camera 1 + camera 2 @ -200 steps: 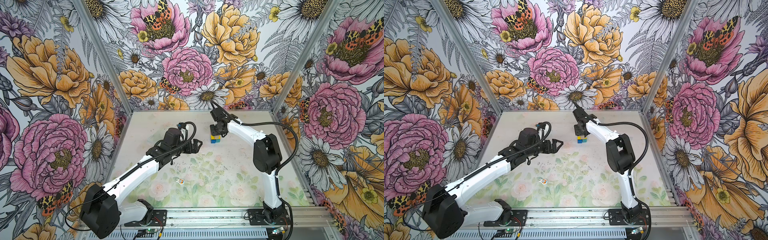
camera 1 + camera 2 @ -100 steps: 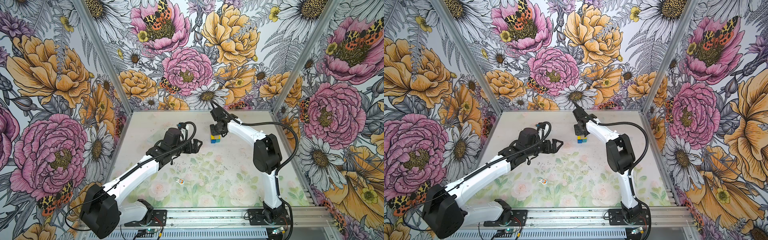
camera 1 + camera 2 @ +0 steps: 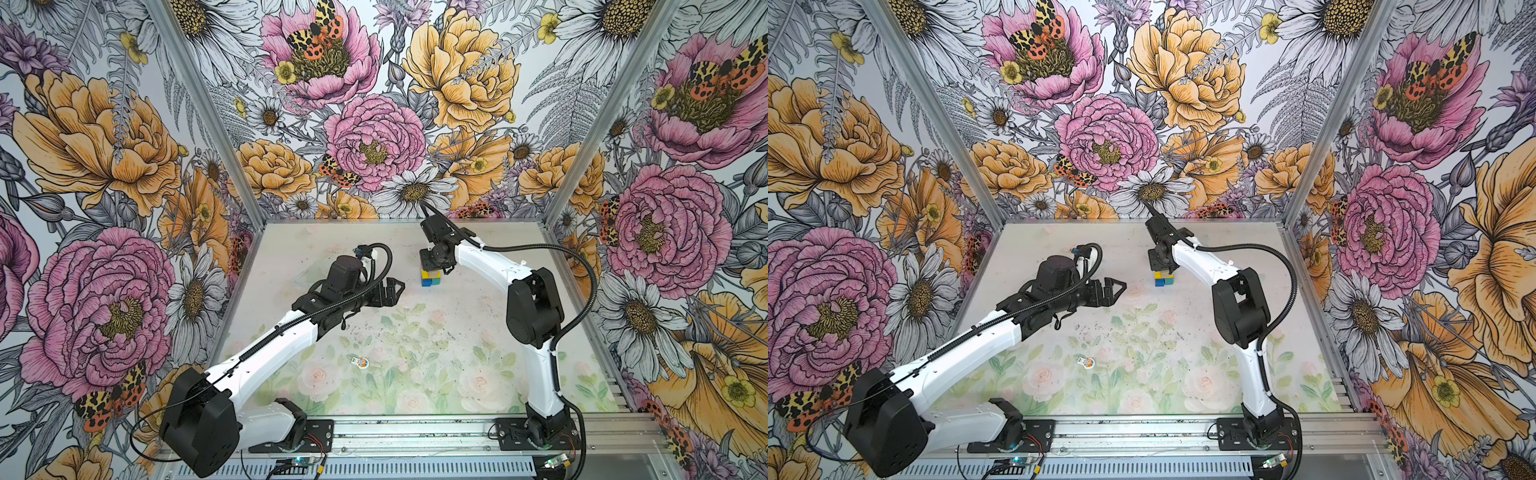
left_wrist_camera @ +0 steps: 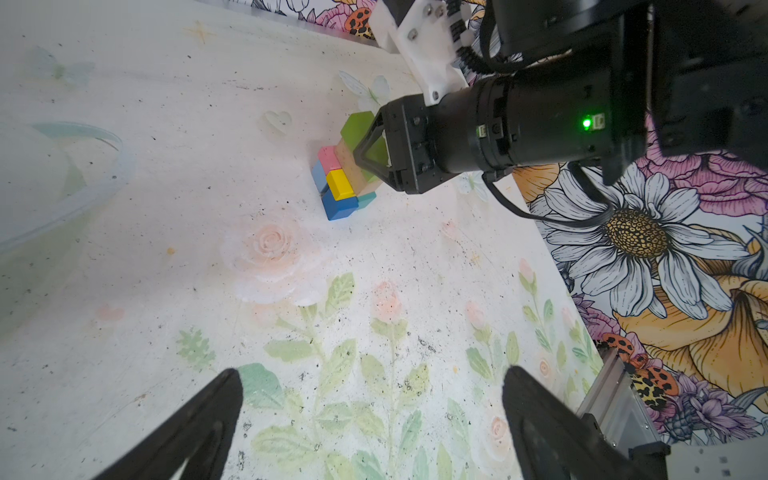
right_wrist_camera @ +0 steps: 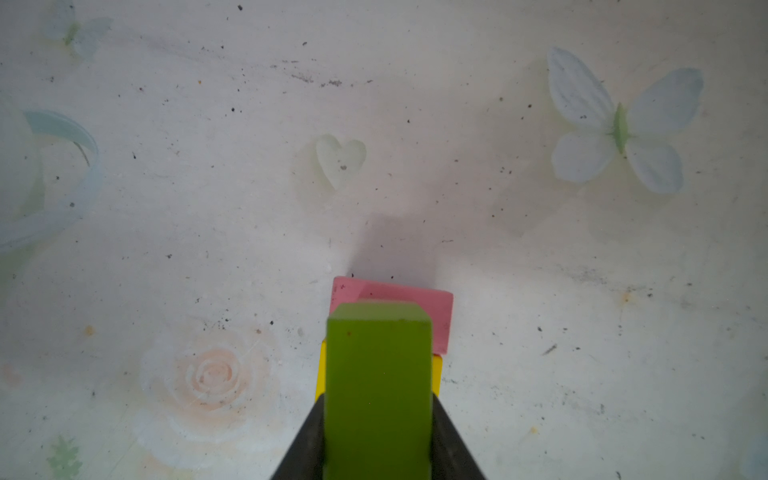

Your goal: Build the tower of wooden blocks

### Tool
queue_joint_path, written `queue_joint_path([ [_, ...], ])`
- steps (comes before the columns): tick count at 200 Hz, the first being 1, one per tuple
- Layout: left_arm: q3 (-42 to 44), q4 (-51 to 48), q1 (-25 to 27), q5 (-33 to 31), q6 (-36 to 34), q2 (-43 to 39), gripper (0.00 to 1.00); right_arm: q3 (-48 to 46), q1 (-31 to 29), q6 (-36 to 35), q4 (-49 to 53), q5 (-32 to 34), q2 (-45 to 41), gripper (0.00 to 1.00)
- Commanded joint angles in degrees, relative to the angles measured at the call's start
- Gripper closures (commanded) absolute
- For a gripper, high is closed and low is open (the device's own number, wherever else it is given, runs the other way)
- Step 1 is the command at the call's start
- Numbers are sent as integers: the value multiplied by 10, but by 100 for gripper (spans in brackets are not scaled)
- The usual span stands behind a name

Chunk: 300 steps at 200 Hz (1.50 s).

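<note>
The tower (image 3: 430, 277) (image 3: 1163, 278) stands at the back middle of the table. In the left wrist view it shows a dark blue cube (image 4: 338, 205), a teal cube (image 4: 368, 199) and a light blue cube (image 4: 319, 176) lowest. Above them lie yellow (image 4: 340, 183), pink (image 4: 328, 157) and bare-wood (image 4: 353, 166) bricks. The green brick (image 4: 359, 126) (image 5: 378, 386) is topmost. My right gripper (image 3: 430, 267) (image 3: 1160, 268) (image 5: 378, 399) is shut on it from above. My left gripper (image 3: 395, 286) (image 3: 1117, 289) (image 4: 370, 374) hovers open and empty, left of the tower.
A small round sticker (image 3: 360, 362) (image 3: 1088, 363) lies on the mat nearer the front. Flowered walls close in the back and both sides. A metal rail (image 3: 415, 432) with the arm bases runs along the front edge.
</note>
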<state>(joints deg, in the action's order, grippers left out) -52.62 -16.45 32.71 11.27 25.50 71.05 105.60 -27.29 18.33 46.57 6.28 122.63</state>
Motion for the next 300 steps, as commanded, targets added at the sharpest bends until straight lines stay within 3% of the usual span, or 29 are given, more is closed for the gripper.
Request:
queue_joint_path([
  [1, -21, 10, -5, 11, 3, 2, 1, 15, 5, -2, 2, 15, 2, 66],
  [300, -11, 2, -10, 3, -3, -17, 1, 26, 5, 29, 2, 18, -8, 69],
])
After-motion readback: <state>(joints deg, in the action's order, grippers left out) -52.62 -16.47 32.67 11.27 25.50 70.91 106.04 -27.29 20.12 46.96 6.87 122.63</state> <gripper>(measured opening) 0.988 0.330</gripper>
